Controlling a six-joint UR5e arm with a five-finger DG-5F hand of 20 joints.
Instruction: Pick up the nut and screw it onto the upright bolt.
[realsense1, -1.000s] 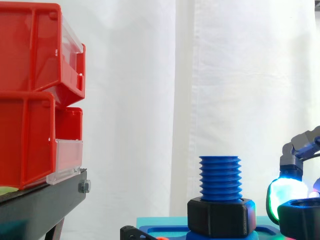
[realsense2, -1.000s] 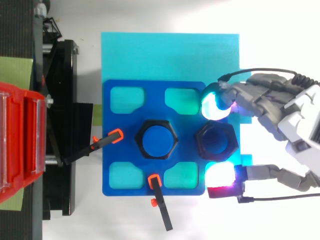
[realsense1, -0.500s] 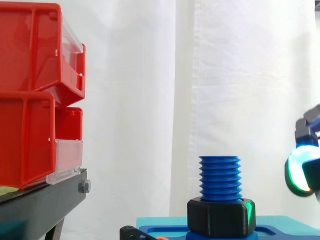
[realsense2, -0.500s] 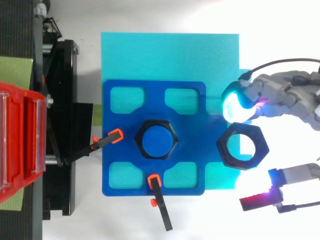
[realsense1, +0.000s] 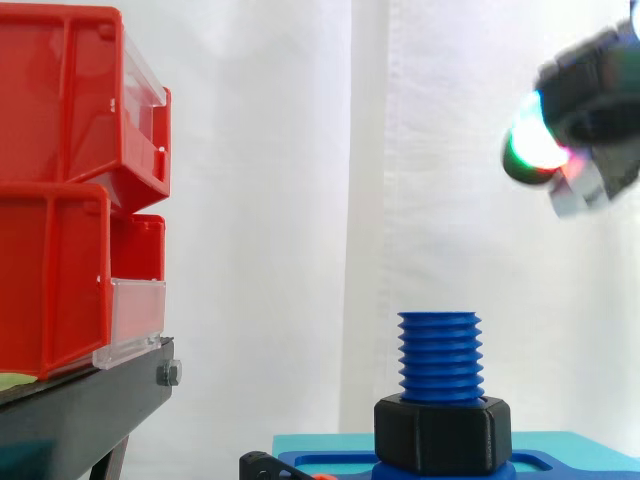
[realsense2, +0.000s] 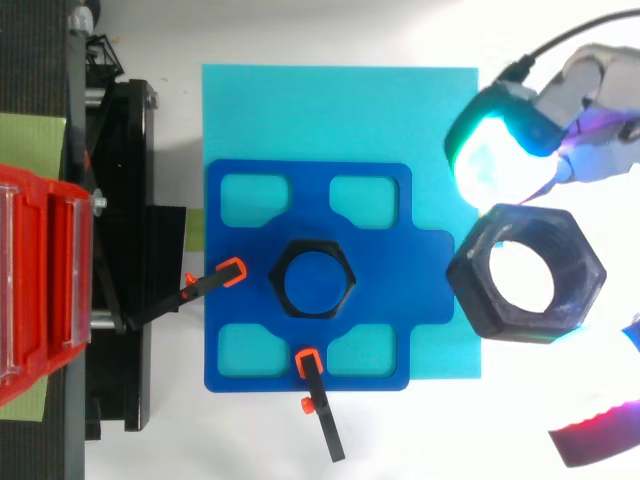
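Closest to the overhead camera, the black hex nut (realsense2: 525, 275) is held in the air off the right side of the fixture, its edge overlapping the plate's right lobe and the mat's right border; its bore is open and bright. The hand (realsense2: 595, 85) has its fingers closed on the nut from opposite sides. A cyan-green pad (realsense2: 487, 160) presses the nut's upper left edge, and a red-magenta pad (realsense2: 600, 445) sits below and to the right, though I cannot tell whether it touches.

From the side the hand (realsense1: 585, 95) hangs high at the right, well above the bolt's top and off to its right.

Lower down, the blue bolt (realsense1: 440, 355) stands upright at the plate's centre with bare threads; a black hex collar (realsense1: 443, 435) sits round its base. The blue plate (realsense2: 245, 255) has 4 cut-outs showing cyan; 2 black clamps with orange tips, one (realsense2: 232, 268) at the left and one (realsense2: 308, 358) at the bottom, bear on it. Under it lies the cyan mat (realsense2: 330, 110).

Further left, 2 red bins (realsense1: 60, 200) are stacked on the black stand (realsense1: 80, 405); behind everything hangs the white curtain (realsense1: 290, 200).
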